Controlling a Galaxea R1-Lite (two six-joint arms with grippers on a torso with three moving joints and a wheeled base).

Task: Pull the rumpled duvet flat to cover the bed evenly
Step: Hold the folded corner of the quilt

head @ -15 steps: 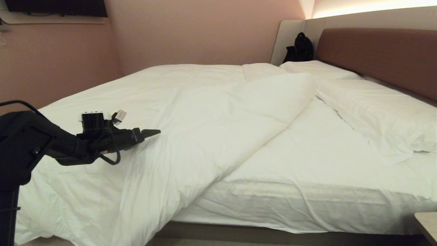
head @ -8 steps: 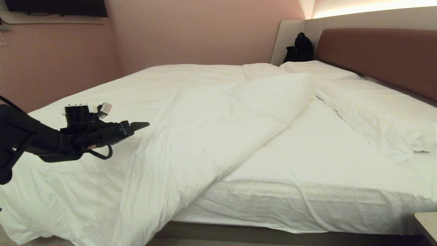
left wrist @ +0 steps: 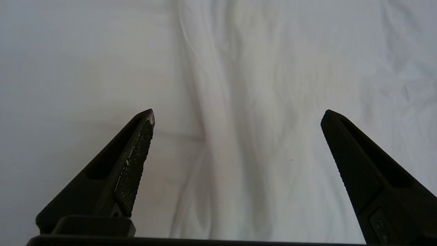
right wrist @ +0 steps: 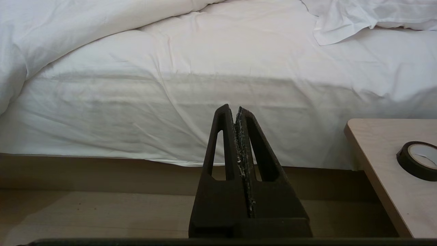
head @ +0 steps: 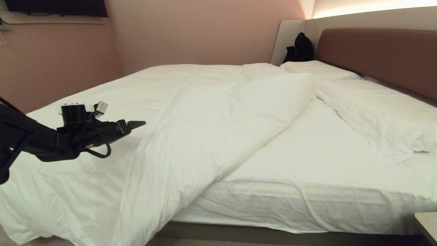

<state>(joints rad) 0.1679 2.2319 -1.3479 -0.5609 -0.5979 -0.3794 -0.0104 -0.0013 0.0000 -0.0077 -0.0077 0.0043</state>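
The puffy white duvet [head: 191, 130] lies rumpled on the bed [head: 307, 160], covering its far and left parts, with one corner folded back diagonally and a flap hanging over the near left side. The fitted sheet is bare on the near right. My left gripper [head: 141, 123] hovers over the duvet's left part, open and empty; in the left wrist view it [left wrist: 237, 114] spans a soft fold of the duvet [left wrist: 239, 102] below. My right gripper [right wrist: 236, 108] is shut on nothing, held low in front of the bed's near side [right wrist: 191, 112].
Two white pillows [head: 379, 109] lie against the reddish-brown headboard [head: 379, 56]. A black bag [head: 300, 48] sits at the far corner. A beige bedside table [right wrist: 385, 164] with a roll of dark tape [right wrist: 417, 160] stands at the near right. Pink walls close the room.
My left arm has drawn back to the left and slightly up over the duvet, staying open. The duvet and the right arm have not moved.
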